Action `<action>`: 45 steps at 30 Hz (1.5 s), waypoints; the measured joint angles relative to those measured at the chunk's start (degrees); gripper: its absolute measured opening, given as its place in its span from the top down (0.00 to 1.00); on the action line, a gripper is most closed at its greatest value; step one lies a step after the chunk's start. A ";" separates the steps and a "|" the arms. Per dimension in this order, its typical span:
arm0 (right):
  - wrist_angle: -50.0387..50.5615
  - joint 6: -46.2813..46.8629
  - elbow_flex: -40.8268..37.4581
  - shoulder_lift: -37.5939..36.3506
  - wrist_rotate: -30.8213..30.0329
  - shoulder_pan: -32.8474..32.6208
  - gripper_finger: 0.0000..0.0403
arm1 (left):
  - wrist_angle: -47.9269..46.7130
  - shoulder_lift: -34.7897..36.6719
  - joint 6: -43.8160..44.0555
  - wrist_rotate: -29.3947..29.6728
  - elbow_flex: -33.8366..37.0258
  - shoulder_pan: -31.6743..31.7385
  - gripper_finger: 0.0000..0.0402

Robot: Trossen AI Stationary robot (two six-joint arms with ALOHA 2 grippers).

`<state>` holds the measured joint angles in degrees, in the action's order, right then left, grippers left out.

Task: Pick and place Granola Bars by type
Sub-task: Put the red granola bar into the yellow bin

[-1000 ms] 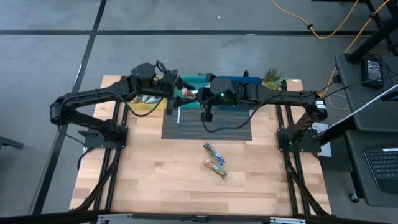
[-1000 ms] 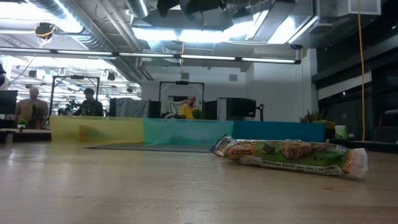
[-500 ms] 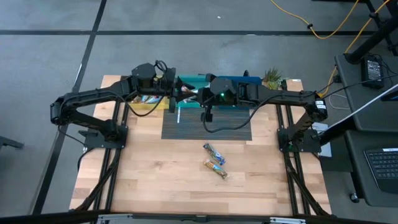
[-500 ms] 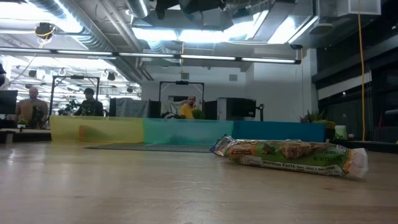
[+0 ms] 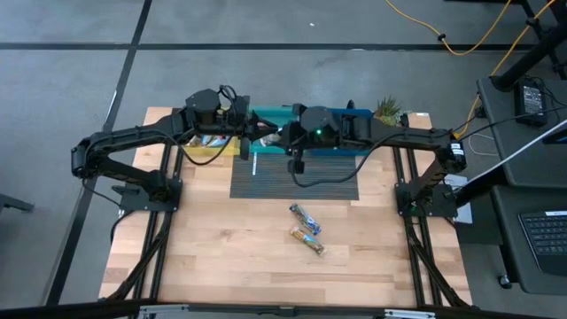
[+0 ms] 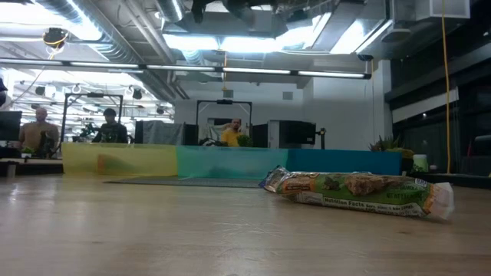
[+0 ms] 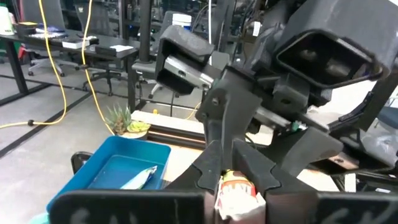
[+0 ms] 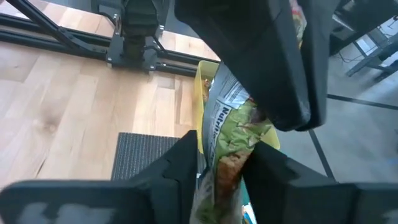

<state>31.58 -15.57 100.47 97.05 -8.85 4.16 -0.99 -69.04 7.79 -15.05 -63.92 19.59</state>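
Granola bar (image 8: 231,138) in a green wrapper hangs in the air above the back of our counter (image 5: 221,239), between our two tools. Our left tool (image 5: 252,135) is pinched on one end of it; our right tool (image 5: 282,137) meets it from the other side, fingers slightly parted around the wrapper. Two more bars (image 5: 306,229) lie on the wood, nearer the front.

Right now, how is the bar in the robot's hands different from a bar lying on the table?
The held bar is airborne between left hand and right hand; the table bar lies flat. The held bar is touched, the table bar untouched. Both wrappers show green.
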 joint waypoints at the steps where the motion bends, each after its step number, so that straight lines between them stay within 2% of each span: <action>1: 0.89 -0.03 0.56 0.03 0.04 0.00 0.68 | -0.04 0.00 0.00 0.02 0.00 0.00 0.94; 8: 10.91 -0.01 6.19 -0.06 0.01 0.00 0.51 | -0.90 -0.17 -0.39 0.02 0.04 0.00 0.96; 13: 19.28 0.38 12.46 -0.06 -1.47 -0.02 0.44 | -2.10 -0.17 -0.43 0.02 0.04 0.00 0.96; 19: 28.24 3.28 18.79 -0.10 -8.38 -0.02 0.42 | -4.96 -0.17 -0.92 0.28 0.04 0.00 0.96; 24: 38.77 7.61 19.11 -0.56 -14.60 0.00 0.45 | -10.47 -0.09 -1.04 2.03 0.04 0.10 0.96; 27: 45.91 11.17 16.45 -1.03 -17.80 0.00 0.46 | -16.51 0.67 -1.05 4.59 0.04 1.06 0.96; 31: 48.02 12.56 10.00 -2.08 -19.58 0.33 0.47 | -25.58 2.76 -0.50 10.97 0.04 2.61 0.96; 36: 41.70 11.18 -0.78 -4.76 -19.12 1.93 0.47 | -35.08 6.28 -0.09 18.29 0.04 5.76 0.96; 40: 35.08 10.27 -8.56 -8.28 -14.66 4.12 0.47 | -41.00 8.29 0.68 23.44 0.04 9.06 0.96; 45: 31.15 8.50 -13.70 -12.82 -12.51 5.88 0.47 | -44.43 8.46 2.56 24.61 0.04 12.60 0.96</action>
<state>62.73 -7.07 86.77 84.23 -21.36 10.04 -45.43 -60.58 10.35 9.56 -63.88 32.19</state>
